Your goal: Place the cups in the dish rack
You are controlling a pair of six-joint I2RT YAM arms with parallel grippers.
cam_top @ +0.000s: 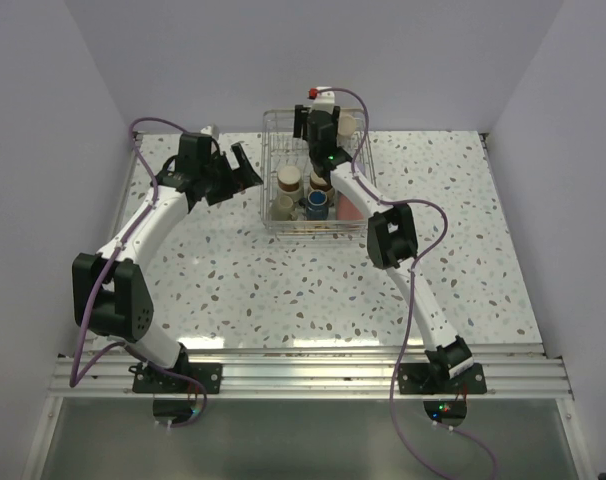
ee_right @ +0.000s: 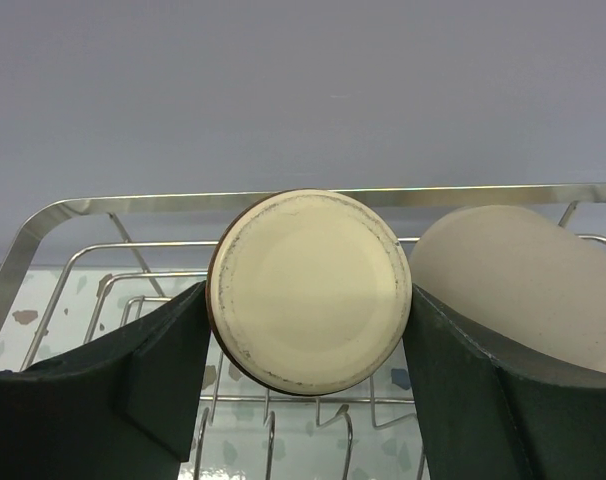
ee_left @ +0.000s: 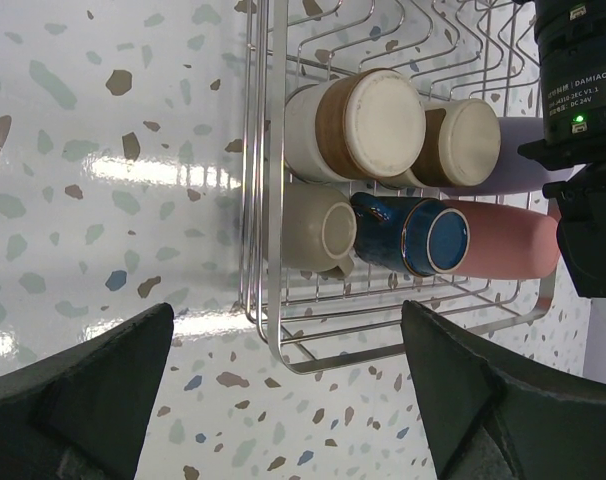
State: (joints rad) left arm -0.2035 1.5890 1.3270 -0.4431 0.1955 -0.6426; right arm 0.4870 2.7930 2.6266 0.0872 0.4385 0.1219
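Note:
The silver wire dish rack (cam_top: 273, 222) stands at the back middle of the table. My right gripper (cam_top: 319, 128) reaches into its far end and is opening around a cup with a cream base and a brown rim (ee_right: 308, 290), between both fingers above the tines. A beige cup (ee_right: 523, 280) leans just to its right. My left gripper (cam_top: 238, 168) is open and empty, just left of the rack. Its wrist view shows the rack (ee_left: 268, 330) holding two cream-based cups (ee_left: 383, 125), a beige mug (ee_left: 318, 230), a dark blue-black mug (ee_left: 423, 235), a coral-pink cup (ee_left: 513, 245) and a lavender cup (ee_left: 518, 150).
The rack's far rim (ee_right: 103, 203) runs close to the pale back wall. My right arm (ee_left: 583, 150) hangs over the rack's right part in the left wrist view. Speckled tabletop (cam_top: 283, 290) lies between the rack and the arm bases.

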